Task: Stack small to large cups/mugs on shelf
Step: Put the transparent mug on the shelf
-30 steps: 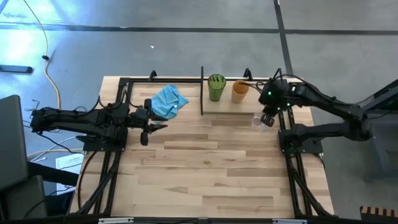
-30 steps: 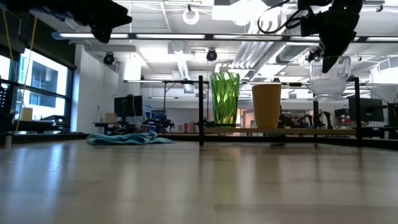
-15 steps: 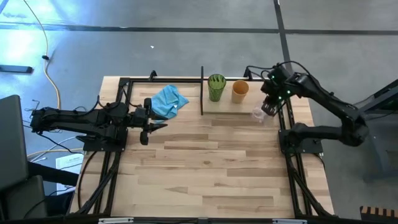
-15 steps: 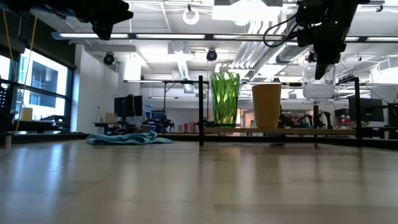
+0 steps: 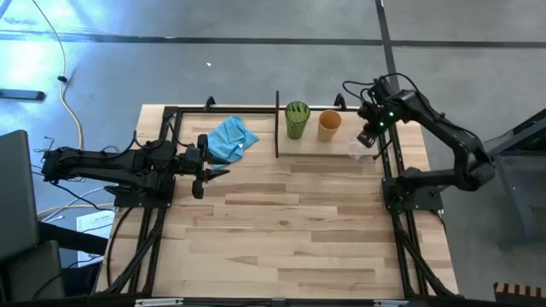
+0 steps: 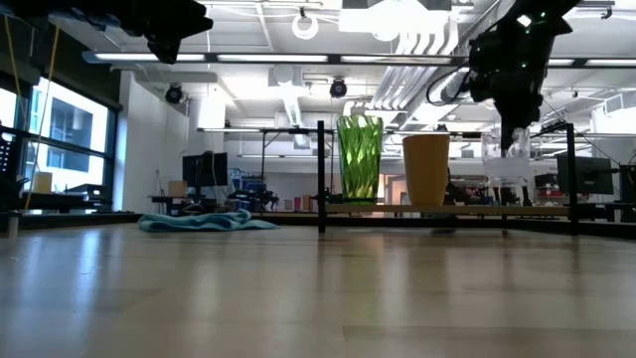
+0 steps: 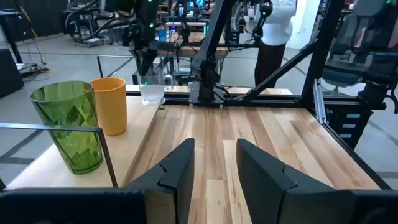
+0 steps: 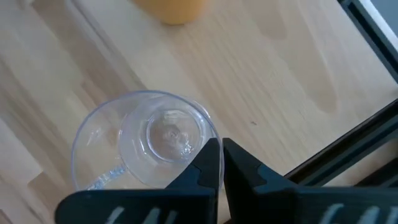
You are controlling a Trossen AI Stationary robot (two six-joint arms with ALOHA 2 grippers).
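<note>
The right hand (image 5: 368,137) hangs over the shelf's (image 5: 341,145) right end, its dark fingers (image 8: 211,163) pinching the rim of the clear glass (image 5: 357,151). In the right wrist view the fingers are pressed almost together on the thin rim, with the glass's round, thick base seen through smooth see-through walls over pale wood grain. In the low view the glass (image 6: 507,167) sits at the hand's tip, low at the shelf; whether its base touches the board cannot be told.

The shelf is a light wooden board edged by a thin black metal frame, with an upright black divider (image 5: 277,124). Just right of the divider stands the green tumbler (image 5: 297,119), tall, ribbed and translucent. The orange cup (image 5: 329,124), shorter, smooth and opaque, is beside it, and the glass is farther right, apart from both.

Left of the divider lies a crumpled blue cloth (image 5: 231,139).

The left hand (image 5: 207,175) waits over the bench's (image 5: 281,222) left side, near the cloth, its fingers (image 7: 180,168) spread and empty.
</note>
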